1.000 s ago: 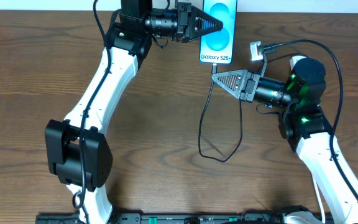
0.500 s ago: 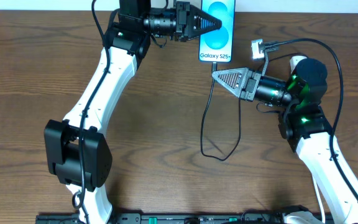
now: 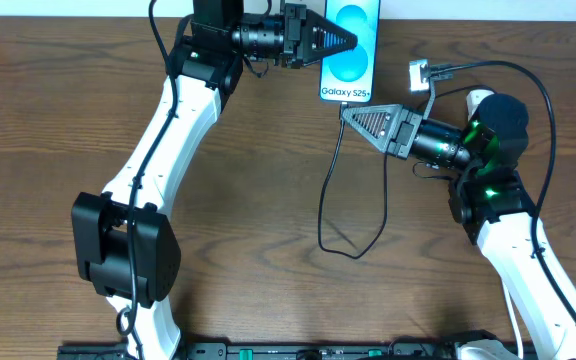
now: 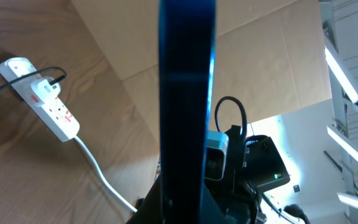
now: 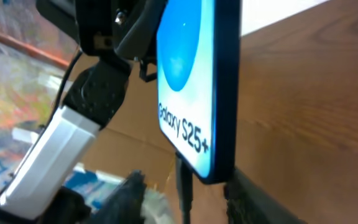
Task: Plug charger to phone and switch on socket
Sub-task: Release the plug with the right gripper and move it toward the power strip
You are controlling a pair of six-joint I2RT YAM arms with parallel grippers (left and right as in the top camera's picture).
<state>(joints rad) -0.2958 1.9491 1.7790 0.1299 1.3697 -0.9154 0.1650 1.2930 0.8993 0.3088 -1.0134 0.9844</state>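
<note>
Overhead, the left fingers (image 3: 330, 42) are clamping the slim blue-screened smartphone (image 3: 351, 55) at the wooden bench's (image 3: 268, 180) far edge. The thin black charger cable (image 3: 325, 200) is apparently sitting in its bottom port, the right fingers (image 3: 368, 122) spread either side. Best now is drawing straight back without snagging it, then reaching for the white power strip's (image 4: 50, 107) switch.

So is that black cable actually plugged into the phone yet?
Apparently plugged in: in the right wrist view the charger tip meets the phone at its bottom edge with no gap. Whether fully seated, cannot tell.
</note>
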